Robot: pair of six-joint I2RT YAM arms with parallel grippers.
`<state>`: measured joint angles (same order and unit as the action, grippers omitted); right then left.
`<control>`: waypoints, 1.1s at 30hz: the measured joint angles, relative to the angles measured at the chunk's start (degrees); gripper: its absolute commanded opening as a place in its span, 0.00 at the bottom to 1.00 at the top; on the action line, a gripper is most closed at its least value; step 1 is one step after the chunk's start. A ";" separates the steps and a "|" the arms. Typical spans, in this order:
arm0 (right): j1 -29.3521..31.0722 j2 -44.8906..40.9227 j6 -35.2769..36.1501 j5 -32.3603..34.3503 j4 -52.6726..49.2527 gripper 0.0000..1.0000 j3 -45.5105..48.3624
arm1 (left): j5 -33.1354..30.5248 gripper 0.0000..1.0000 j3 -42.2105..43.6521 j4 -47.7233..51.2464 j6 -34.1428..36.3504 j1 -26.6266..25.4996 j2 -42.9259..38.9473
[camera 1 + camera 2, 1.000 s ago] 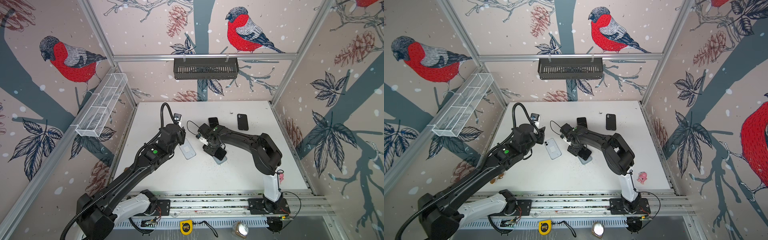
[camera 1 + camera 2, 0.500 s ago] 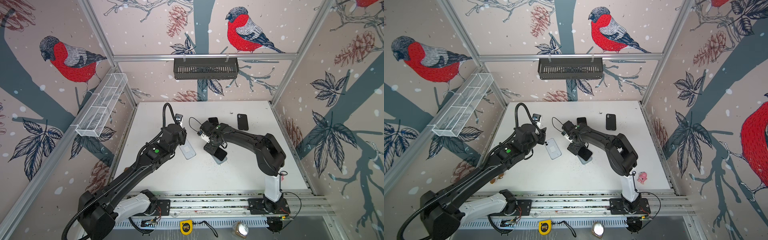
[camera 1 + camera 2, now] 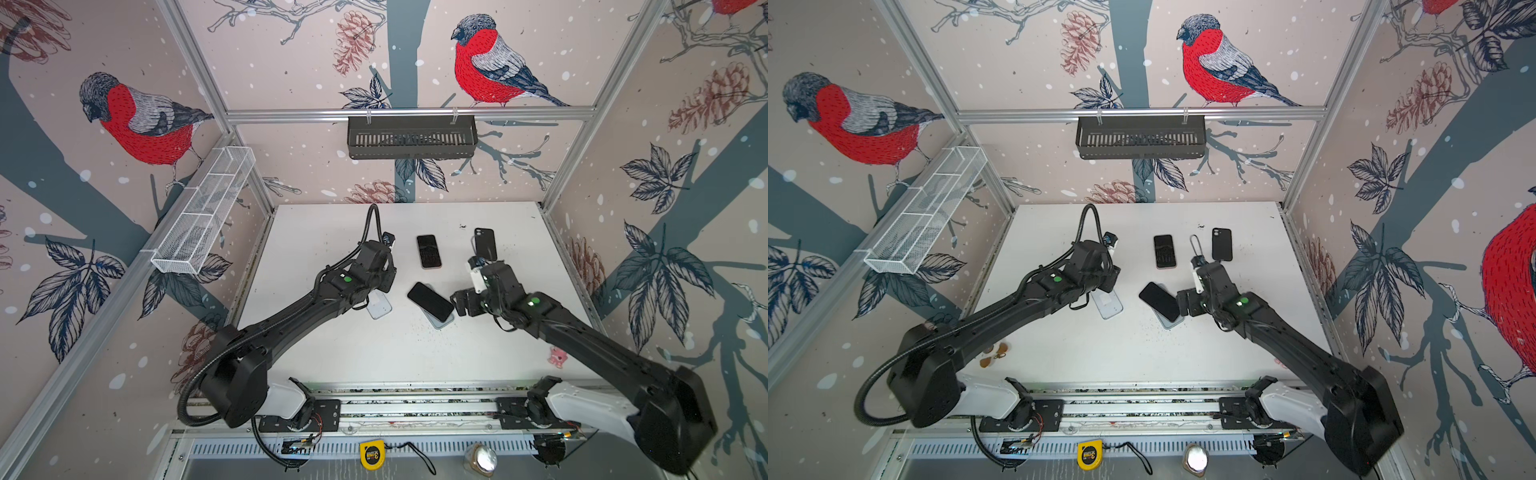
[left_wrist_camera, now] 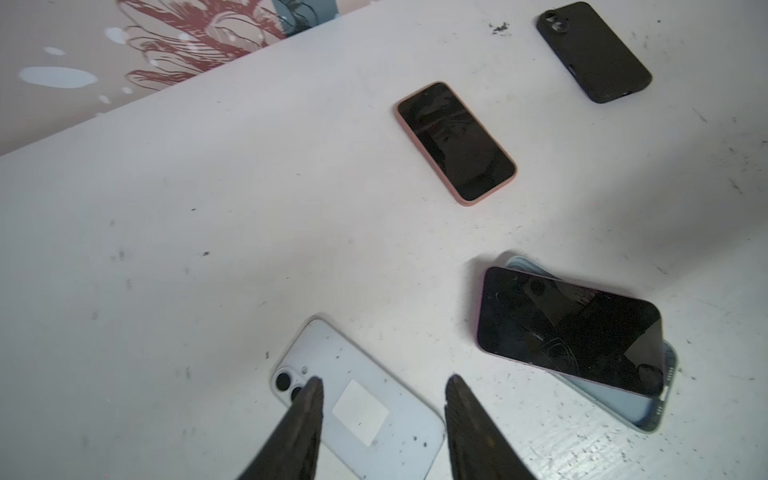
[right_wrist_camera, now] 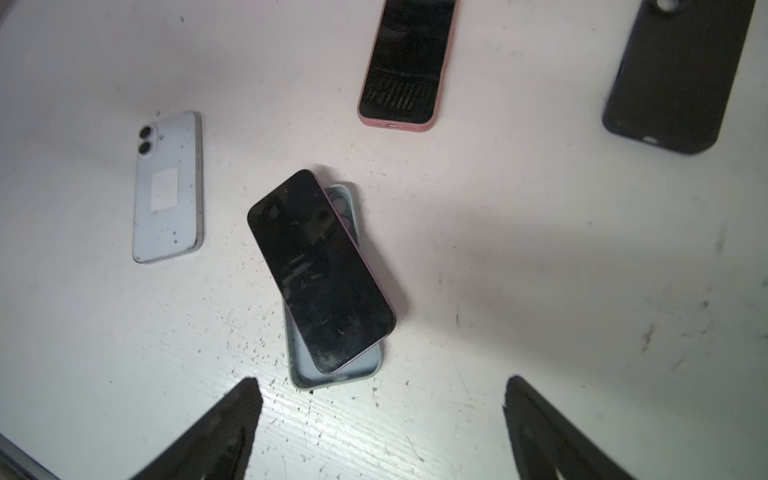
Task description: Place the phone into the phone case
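Bullfinch-print walls (image 3: pixel 291 62), white tabletop (image 3: pixel 332 232), black rack (image 3: pixel 411 143) on back rail (image 3: pixel 291 113).

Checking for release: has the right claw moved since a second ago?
Yes. The right claw has drawn back rightward, off the phone lying askew on the blue case, toward the black case; it stands open.

I've got the phone (image 5: pixel 320 270) screen-up, dark glass with a pinkish edge, lying skewed across the pale blue phone case (image 5: pixel 336 370), corners overhanging its rim, not seated. The case lies flat and open-side up on the bench (image 5: pixel 540 291).
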<state>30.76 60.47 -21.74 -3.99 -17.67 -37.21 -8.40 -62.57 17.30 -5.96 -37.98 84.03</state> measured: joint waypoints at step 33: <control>-14.16 17.88 -24.83 -40.41 31.08 0.74 13.07 | 26.25 0.47 -22.14 11.93 1.31 0.48 32.79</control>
<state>16.60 78.35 -46.57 -44.40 13.41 -24.14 17.85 -84.71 29.23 -4.64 -37.50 116.81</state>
